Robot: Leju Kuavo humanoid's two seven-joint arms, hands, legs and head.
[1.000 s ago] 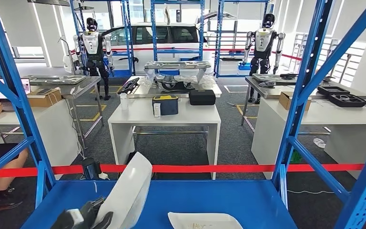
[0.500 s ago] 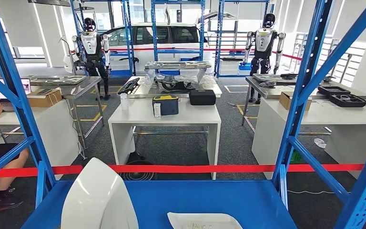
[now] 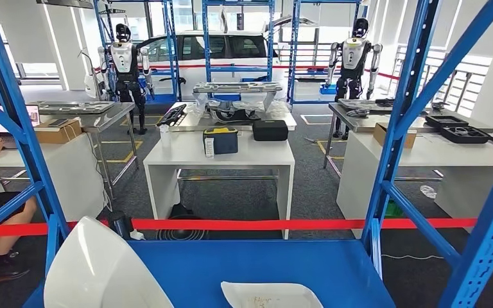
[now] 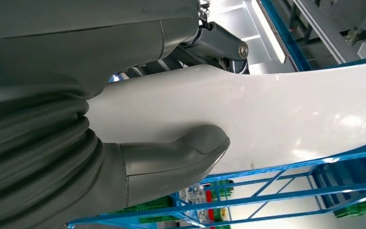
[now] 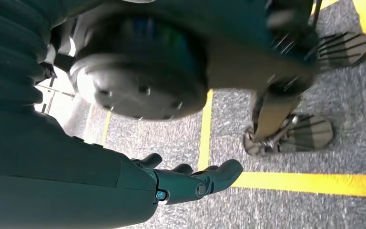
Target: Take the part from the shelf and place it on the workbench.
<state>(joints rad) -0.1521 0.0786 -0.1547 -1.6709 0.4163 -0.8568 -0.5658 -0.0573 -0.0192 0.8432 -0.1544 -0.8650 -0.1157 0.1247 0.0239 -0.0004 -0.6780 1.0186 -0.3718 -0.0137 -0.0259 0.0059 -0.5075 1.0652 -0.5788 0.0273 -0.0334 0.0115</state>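
The curved white panel [image 3: 99, 273] is gripped by the left hand [image 4: 171, 160], thumb pressed to its face, above the blue shelf [image 3: 257, 263], its long axis running outward, while the right hand [image 5: 190, 181] hangs unclenched, holding nothing.
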